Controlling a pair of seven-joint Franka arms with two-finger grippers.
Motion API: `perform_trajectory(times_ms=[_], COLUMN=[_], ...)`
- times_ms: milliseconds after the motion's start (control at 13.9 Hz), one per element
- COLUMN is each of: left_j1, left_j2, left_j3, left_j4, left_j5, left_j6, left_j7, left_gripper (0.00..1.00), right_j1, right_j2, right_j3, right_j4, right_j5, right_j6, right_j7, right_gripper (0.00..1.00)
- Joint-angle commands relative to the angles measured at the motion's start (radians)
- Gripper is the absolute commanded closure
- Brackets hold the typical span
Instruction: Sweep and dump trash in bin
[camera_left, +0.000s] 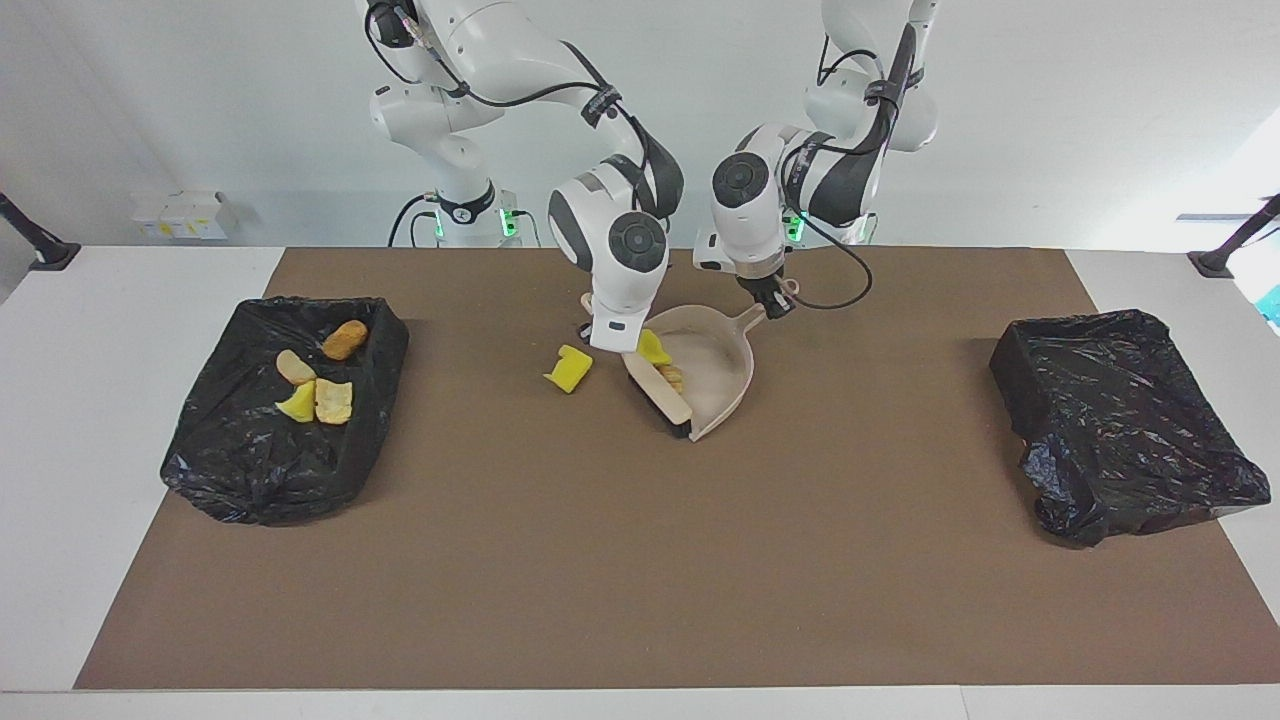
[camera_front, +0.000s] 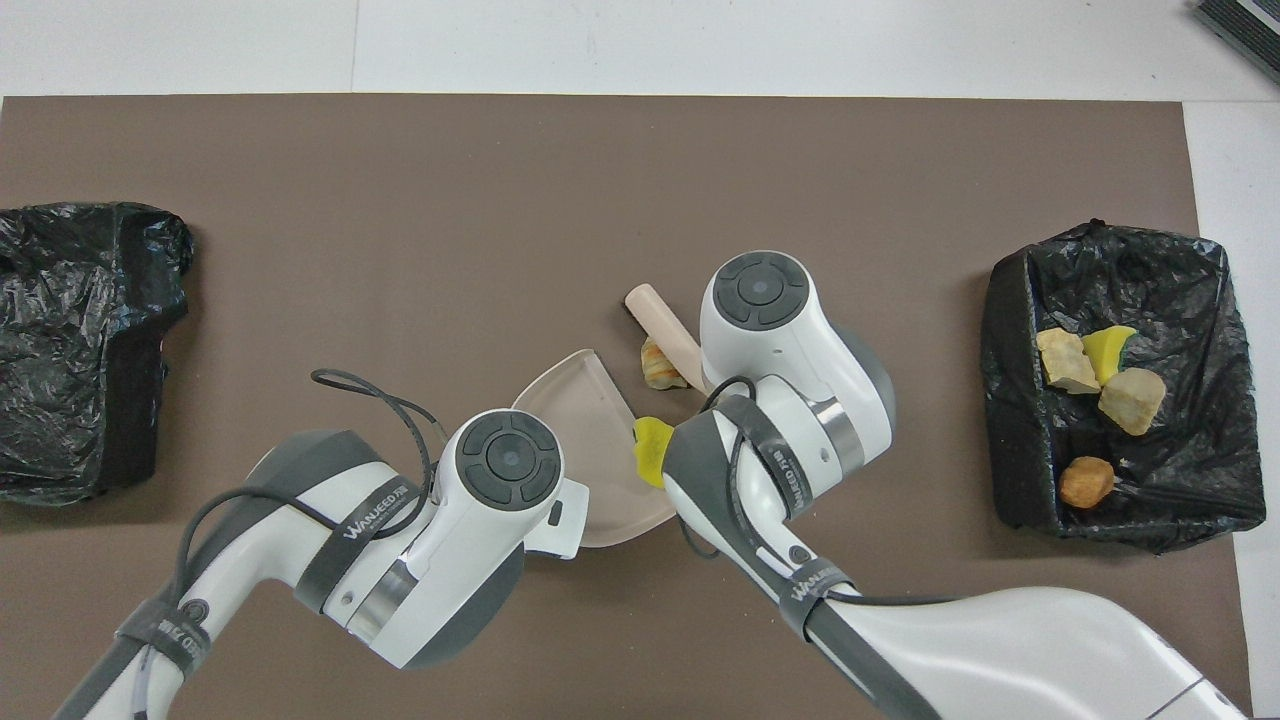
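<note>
- Right end effector (camera_left: 622, 349): closed on the handle of the brush (camera_left: 664, 398), over the mouth of the dustpan (camera_left: 715, 375). The brush slants down to the bench, its dark bristle edge at the dustpan's open lip.
- Left end effector (camera_left: 772, 303): closed on the dustpan's handle, holding the pan with its open mouth toward the right arm's end of the bench.
- Trash in the dustpan: one yellow scrap (camera_left: 653, 348) at the pan's lip just beside the brush handle, and one tan-orange lump (camera_left: 672, 377) inside the pan, touching the brush.
- Trash on the mat: one loose yellow scrap (camera_left: 570, 369) lies on the brown mat (camera_left: 640, 560), just beside the dustpan toward the right arm's end, outside the pan. In the overhead view it is hidden under the right arm.
- Filled bin (camera_left: 290, 400): black-lined, at the right arm's end of the bench, well apart from the dustpan. It holds four pieces (camera_left: 318, 385): two tan-orange lumps, one pale lump and one yellow scrap.
- Second bin (camera_left: 1125, 420): black-lined, at the left arm's end of the bench.
- Bench (camera_left: 120, 330): white, with the brown mat covering its middle; both bins overlap the mat's ends.
</note>
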Motion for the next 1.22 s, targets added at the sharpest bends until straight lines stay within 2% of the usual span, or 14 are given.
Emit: perform_trajectory(times_ms=[0, 216, 431, 791, 1151], left_j1=[-0.009, -0.015, -0.024, -0.033, -0.03], left_j2=[-0.045, -0.053, -0.053, -0.055, -0.053], left_j3=[0.005, 0.005, 0.007, 0.007, 0.008], left_j4=[-0.057, -0.068, -0.068, -0.074, -0.084], left_j5=[0.02, 0.022, 0.022, 0.022, 0.025], left_j6=[0.008, 0.016, 0.017, 0.053, 0.095], left_j7=[0.034, 0.039, 0.102, 0.128, 0.209], left_gripper=[1.0, 1.0, 1.0, 1.0, 1.0], right_j1=[-0.008, -0.048, -0.132, -0.221, -0.322], right_j2=[-0.09, -0.176, -0.242, -0.4, -0.486], right_j3=[0.007, 0.002, -0.001, -0.004, -0.002], right_j4=[-0.05, -0.05, -0.078, -0.37, -0.559], right_j5=[0.104, 0.106, 0.085, 0.019, -0.034], right_j6=[-0.06, -0.245, -0.362, -0.2, 0.009], right_j7=[0.065, 0.079, 0.087, 0.185, 0.159], right_gripper=[1.0, 1.0, 1.0, 1.0, 1.0])
